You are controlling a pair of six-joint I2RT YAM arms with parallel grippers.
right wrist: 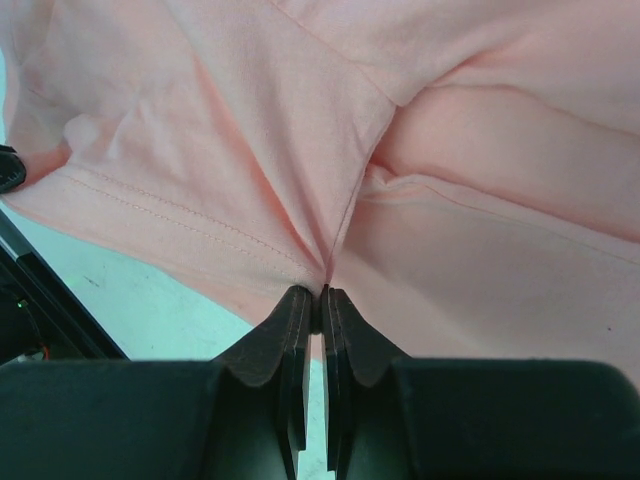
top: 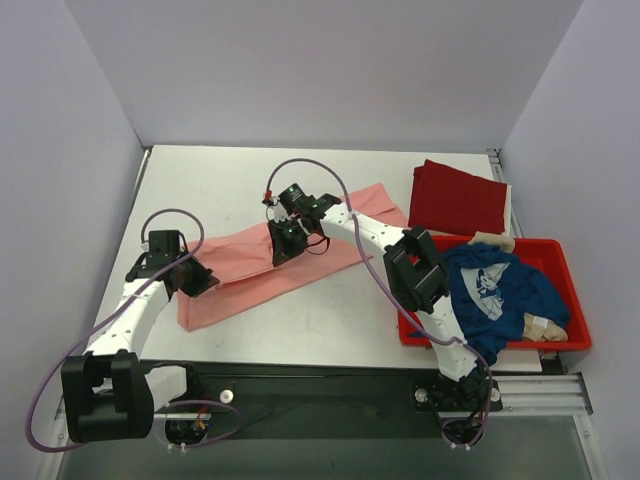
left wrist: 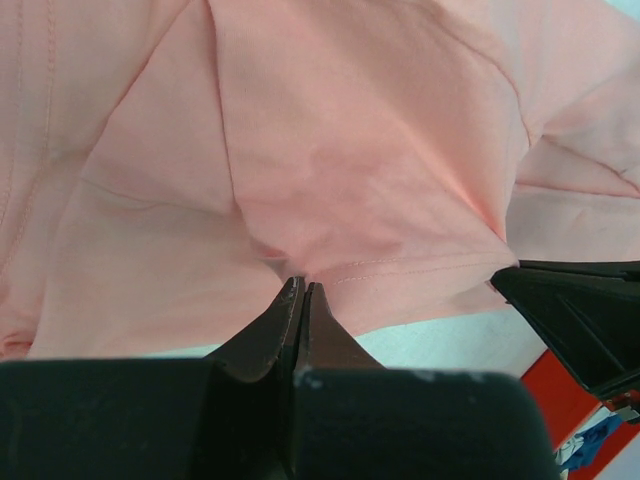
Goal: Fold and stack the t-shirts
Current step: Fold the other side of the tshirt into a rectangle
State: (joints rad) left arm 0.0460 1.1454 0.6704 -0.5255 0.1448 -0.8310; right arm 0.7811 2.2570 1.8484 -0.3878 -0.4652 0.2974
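The salmon-pink t-shirt (top: pixel 300 255) lies as a long diagonal band across the middle of the table. My left gripper (top: pixel 205 282) is shut on its lower left end; in the left wrist view (left wrist: pixel 301 287) the cloth bunches at the closed fingertips. My right gripper (top: pixel 281 250) is shut on the shirt's middle; in the right wrist view (right wrist: pixel 320 295) the hem puckers into the tips. The dark red t-shirt (top: pixel 456 198) lies folded at the back right. The navy blue t-shirt (top: pixel 495 290) lies crumpled in the red plastic tub (top: pixel 570 275).
The tub stands at the table's right front edge and also holds a beige cloth (top: pixel 545 325). White walls close the table at the left, back and right. The table's front edge has a black rail (top: pixel 300 375).
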